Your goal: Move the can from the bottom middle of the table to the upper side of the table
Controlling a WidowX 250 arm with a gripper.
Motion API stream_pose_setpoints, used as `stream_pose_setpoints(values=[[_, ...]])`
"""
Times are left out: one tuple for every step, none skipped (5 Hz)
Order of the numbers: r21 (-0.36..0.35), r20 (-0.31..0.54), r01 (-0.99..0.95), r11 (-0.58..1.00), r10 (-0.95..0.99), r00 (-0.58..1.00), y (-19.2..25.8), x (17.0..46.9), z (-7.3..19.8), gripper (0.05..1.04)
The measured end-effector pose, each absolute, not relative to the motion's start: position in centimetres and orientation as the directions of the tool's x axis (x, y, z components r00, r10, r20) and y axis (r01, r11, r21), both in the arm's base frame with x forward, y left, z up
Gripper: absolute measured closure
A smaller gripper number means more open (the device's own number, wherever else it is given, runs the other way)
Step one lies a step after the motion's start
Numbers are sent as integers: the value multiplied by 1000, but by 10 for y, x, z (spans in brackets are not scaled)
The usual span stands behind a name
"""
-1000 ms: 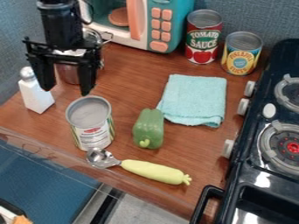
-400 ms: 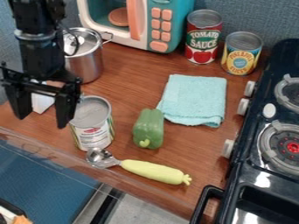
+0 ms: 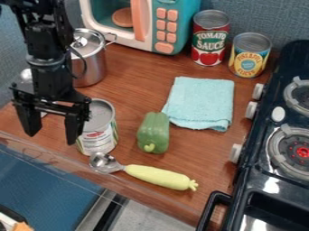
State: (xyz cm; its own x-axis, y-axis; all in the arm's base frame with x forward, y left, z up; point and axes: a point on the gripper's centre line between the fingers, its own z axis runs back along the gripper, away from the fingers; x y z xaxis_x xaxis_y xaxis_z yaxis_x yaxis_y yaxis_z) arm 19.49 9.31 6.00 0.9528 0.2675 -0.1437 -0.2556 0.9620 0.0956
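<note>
The can (image 3: 100,137) stood upright near the table's (image 3: 136,85) front edge, between gripper (image 3: 51,136) and pepper (image 3: 153,133), just behind the spoon (image 3: 158,176). The gripper hung downward, fingers spread, grasping nothing, one overlapping the can's left side in view. The arm (image 3: 48,54) extended from the upper left, its lower part nearly vertical.

front can (image 3: 100,135): left edge covered | white shaker (image 3: 26,75): mostly hidden | microwave (image 3: 186,31): top cropped | stove (image 3: 265,175): right cropped

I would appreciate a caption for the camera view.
Open black gripper beside a can, near a green pepper and spoon.
</note>
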Motion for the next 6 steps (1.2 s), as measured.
stream_pose_setpoints(values=[[82, -147, -284, 955, 294, 944, 93, 197, 56, 85], [48, -133, -309, 950, 312, 941, 93, 203, 61, 85], [32, -111, -315, 948, 317, 942, 92, 207, 60, 85], [27, -83, -320, 947, 321, 943, 93, 213, 61, 85], [22, -66, -312, 950, 312, 948, 93, 215, 61, 85], [10, -36, -304, 953, 304, 952, 92, 218, 58, 85]])
